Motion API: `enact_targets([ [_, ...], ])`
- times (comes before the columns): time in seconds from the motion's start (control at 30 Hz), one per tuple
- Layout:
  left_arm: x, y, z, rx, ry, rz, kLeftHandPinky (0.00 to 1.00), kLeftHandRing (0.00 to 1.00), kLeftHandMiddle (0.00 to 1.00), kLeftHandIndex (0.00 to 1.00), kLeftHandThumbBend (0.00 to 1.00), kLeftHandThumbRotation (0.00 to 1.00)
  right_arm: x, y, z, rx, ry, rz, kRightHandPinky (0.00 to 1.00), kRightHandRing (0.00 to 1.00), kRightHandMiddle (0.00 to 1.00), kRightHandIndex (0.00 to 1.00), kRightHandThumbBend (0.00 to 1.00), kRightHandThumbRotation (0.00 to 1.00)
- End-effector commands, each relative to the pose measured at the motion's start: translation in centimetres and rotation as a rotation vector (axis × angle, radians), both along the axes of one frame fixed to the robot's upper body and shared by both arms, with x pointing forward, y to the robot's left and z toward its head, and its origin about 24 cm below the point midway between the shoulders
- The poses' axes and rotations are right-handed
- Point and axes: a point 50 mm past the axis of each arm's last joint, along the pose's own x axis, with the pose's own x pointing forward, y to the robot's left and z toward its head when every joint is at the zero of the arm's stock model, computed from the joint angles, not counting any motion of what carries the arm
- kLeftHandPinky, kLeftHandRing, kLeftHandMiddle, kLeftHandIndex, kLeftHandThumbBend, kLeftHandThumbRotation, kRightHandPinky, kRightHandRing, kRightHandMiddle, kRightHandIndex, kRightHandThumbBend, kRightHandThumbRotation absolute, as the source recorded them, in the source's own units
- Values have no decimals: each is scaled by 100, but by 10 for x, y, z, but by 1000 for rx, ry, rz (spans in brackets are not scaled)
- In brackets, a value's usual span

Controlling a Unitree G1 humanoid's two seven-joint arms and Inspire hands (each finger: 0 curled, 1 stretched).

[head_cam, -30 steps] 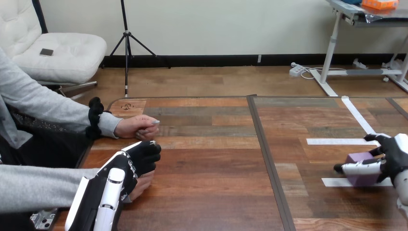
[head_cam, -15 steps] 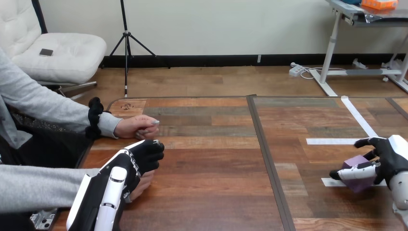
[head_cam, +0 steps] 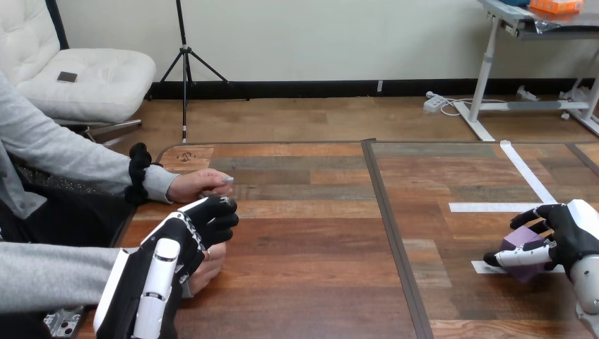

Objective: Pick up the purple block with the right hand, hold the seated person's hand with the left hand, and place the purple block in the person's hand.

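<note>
purple block: at about 4 o'clock on the wooden worktop, a little tilted, over the end of a white tape strip; you cannot tell whether it has left the surface.
right hand: clamped on the purple block, fingers over its top and far side, thumb across its near face.
left hand: at about 8 o'clock, lying over the person's near hand; you cannot tell whether it grips that hand or only rests on it.
person's far hand: on the worktop just past the left hand, toward 12 o'clock; it plays no part, so steer round it.
step in hand: by the look of it, getting the block up and ready to carry.
how to do it well: lift straight up first, so the block clears the tape without dragging. then sweep toward 9 o'clock, high enough to pass over the dark seam. before you release, check that the person's palm is open and turned upward.
what to watch: the tilt suggests an uneven hold. if the block looks like slipping, set it down and take it again squarely.
</note>
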Motion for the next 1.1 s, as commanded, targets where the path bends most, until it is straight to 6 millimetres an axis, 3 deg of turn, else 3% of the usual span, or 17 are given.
enact_targets([
  [0.0,11,2,10,-13,-79,10,79,79,79,73,44,97,-1,17,-12,10,24,63,47,51,53,51,94,0],
  [0.57,10,2,15,35,-82,51,77,79,78,72,42,100,0,18,-9,-39,6,99,37,43,46,46,91,0],
  [1.07,9,2,16,46,-73,61,78,81,78,71,40,100,2,19,-4,-35,-50,133,35,41,45,45,91,0],
])
